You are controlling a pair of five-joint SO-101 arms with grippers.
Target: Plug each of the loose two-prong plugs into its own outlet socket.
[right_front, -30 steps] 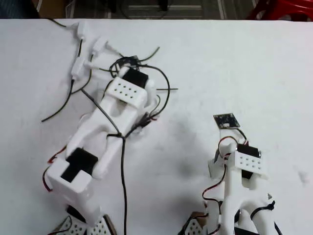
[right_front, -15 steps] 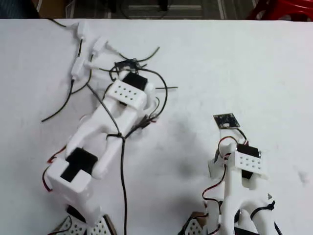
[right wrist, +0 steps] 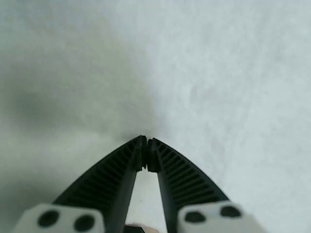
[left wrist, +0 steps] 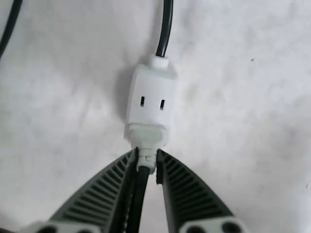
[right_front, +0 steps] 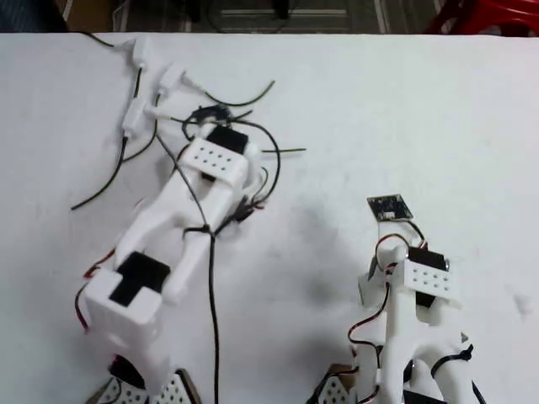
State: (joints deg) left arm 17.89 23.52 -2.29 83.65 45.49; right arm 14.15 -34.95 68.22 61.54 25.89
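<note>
One plug (left wrist: 146, 135) meets one socket (left wrist: 149, 99); my left gripper (left wrist: 146, 160), stretched far forward, pinches the plug; my right gripper (right wrist: 146, 145) hangs closed, empty.

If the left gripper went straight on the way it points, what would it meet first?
The white outlet socket. The left gripper is shut on a plug whose front sits against it, so the plug would probably push it.
</note>
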